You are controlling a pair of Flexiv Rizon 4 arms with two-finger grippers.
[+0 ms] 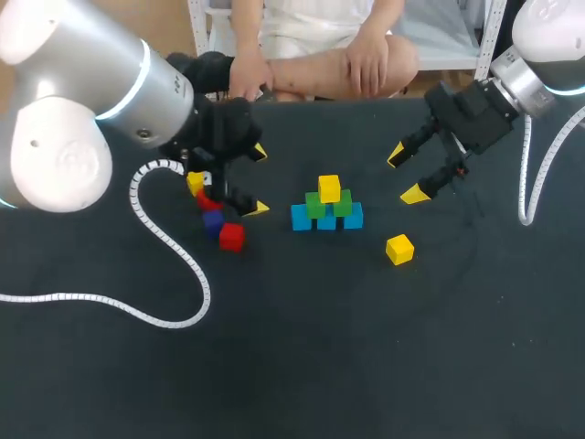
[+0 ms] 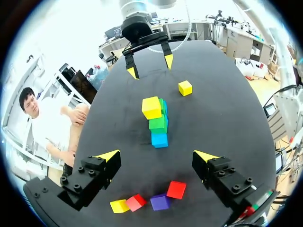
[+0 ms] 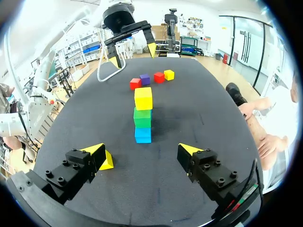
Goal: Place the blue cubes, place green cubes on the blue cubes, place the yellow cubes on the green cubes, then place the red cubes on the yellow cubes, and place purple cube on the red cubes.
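While left fingers (image 1: 256,208) and right fingers (image 1: 416,194) gape empty | blue cubes (image 1: 301,219) carry green cubes (image 1: 315,207), yellow cube (image 1: 329,188) atop (pyramid)

Silver-white arms (image 1: 82,110); black screwed jaws, yellow tips; white ribbed cables (image 1: 134,194).

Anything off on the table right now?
Nothing stands out. The top yellow cube sits squarely on the green cubes over the blue cubes; the loose yellow cube and the spare cubes lie flat, clear of the stack.
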